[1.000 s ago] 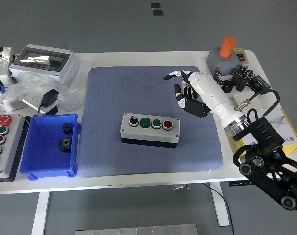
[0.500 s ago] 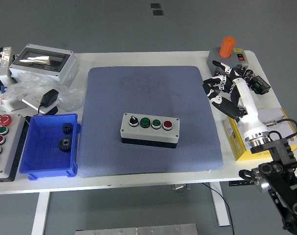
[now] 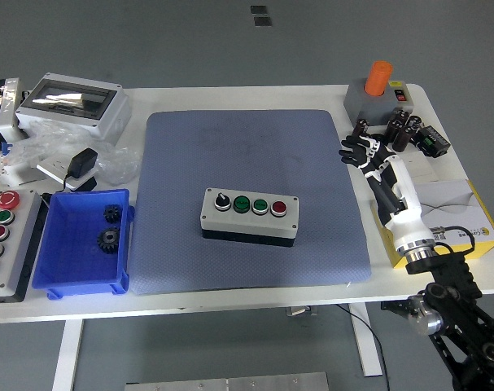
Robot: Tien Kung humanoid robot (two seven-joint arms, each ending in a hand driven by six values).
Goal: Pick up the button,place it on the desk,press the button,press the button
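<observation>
The button box (image 3: 249, 215) is sitting on the blue mat (image 3: 255, 195), slightly nearer than its centre, with its knob and three buttons facing up. You are seeing the right hand (image 3: 369, 156) hovering well apart from the box, over the mat's right edge on the surface (image 3: 230, 292); its fingers are spreading, gripping nothing.

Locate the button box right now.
Head view: the button box sits near the middle of the blue mat, right of the blue bin and well left of the right hand.
</observation>
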